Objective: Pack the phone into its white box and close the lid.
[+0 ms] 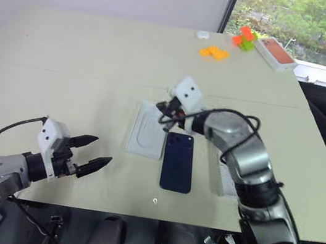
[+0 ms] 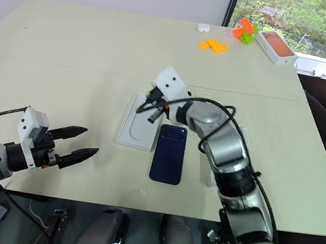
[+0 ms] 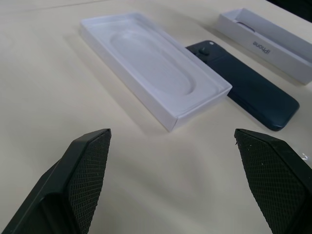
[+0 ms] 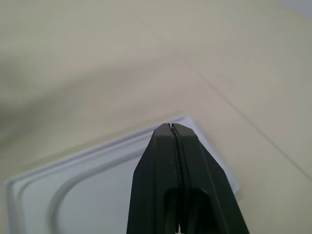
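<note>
Smooth matte beige tabletop (image 1: 87, 53). Right gripper (image 4: 170, 127), jaws pressed together, above shallow white cardboard box (image 3: 161, 73) with oval-moulded insert; glossy navy slab phone (image 1: 179, 162) alongside. Left gripper (image 3: 173, 141), textured black fingers (image 3: 90, 165) spread wide, short of both.

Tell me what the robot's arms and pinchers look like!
Both arms are shiny silver-grey metal with black joints. Each one ends in an end effector with two black pointed fingers, bumpy like a grid on the inside. The left end effector and the right end effector each carry a little white box with black dots near the wrist. Thin black cables loop along both arms.
</note>
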Tool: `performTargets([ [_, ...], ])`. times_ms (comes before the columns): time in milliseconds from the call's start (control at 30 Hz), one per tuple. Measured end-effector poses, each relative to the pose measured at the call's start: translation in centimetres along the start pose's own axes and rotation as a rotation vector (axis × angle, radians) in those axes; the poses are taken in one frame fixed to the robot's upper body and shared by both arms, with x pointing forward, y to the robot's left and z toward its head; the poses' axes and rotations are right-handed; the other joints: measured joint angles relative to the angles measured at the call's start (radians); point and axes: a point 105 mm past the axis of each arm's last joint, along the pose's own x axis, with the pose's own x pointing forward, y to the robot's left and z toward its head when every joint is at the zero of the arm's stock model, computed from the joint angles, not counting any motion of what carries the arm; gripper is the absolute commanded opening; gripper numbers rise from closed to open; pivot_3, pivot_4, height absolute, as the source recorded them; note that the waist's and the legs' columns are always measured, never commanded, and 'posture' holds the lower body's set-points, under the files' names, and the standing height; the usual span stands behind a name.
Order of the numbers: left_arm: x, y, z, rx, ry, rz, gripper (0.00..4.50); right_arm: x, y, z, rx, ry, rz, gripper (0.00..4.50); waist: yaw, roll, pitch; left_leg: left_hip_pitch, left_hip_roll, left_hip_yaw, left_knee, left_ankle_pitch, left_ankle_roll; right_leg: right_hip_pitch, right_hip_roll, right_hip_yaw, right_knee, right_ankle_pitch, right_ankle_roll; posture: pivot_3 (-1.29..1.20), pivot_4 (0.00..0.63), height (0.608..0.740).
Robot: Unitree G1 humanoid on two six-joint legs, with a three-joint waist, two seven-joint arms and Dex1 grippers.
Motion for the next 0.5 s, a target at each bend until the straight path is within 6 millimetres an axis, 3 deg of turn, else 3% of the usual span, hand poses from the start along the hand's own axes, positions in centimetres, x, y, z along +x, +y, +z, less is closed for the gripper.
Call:
performTargets([
  [167,0.0,0.7,0.1,-0.014,-0.015,0.046,4.30,-3.9,1.6,-1.7,0.001,0.002,0.091,0.03,-0.006,0.000,0.000,0.001,0.000,0.001,0.000,0.000,0.000,0.002,0.001,0.000,-0.002,0.000,0.000,0.00,0.150,0.740],
  [500,0.4,0.8,0.1,-0.015,-0.015,0.041,4.30,-5.8,2.3,-4.4,0.048,0.108,0.074,0.03,-0.005,0.000,0.000,0.006,0.000,0.000,0.001,0.000,0.000,0.005,0.005,0.000,0.001,-0.002,-0.003,0.00,0.150,0.740],
])
